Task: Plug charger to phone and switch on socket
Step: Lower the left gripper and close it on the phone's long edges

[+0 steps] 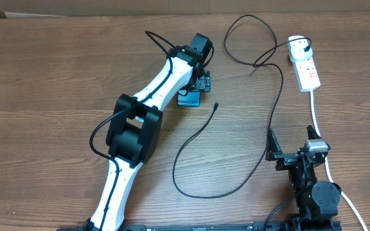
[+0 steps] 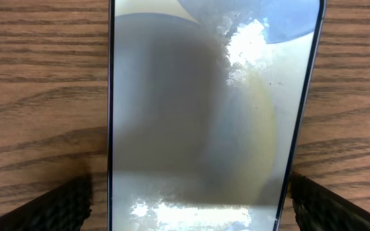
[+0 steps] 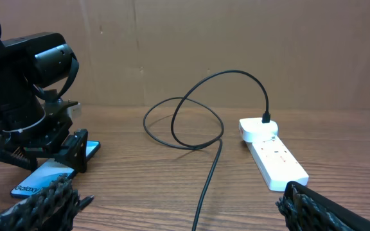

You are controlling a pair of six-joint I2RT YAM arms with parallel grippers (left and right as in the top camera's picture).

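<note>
Looking straight down on phone (image 2: 204,128) flat on wooden table (image 2: 44,77), spread black fingertips (image 2: 63,205) flanking at 8 and 4 o'clock.

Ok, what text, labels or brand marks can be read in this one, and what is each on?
"Galaxy S24": black lettering on the blue end of the phone screen; in the right wrist view only "Galaxy" shows.
Red markings on the white power strip: too small to read.
Nothing else legible in any view.

phone (image 1: 188,101): mostly hidden under left gripper (image 1: 202,81) | socket (image 1: 306,69) switches: unreadable
</note>
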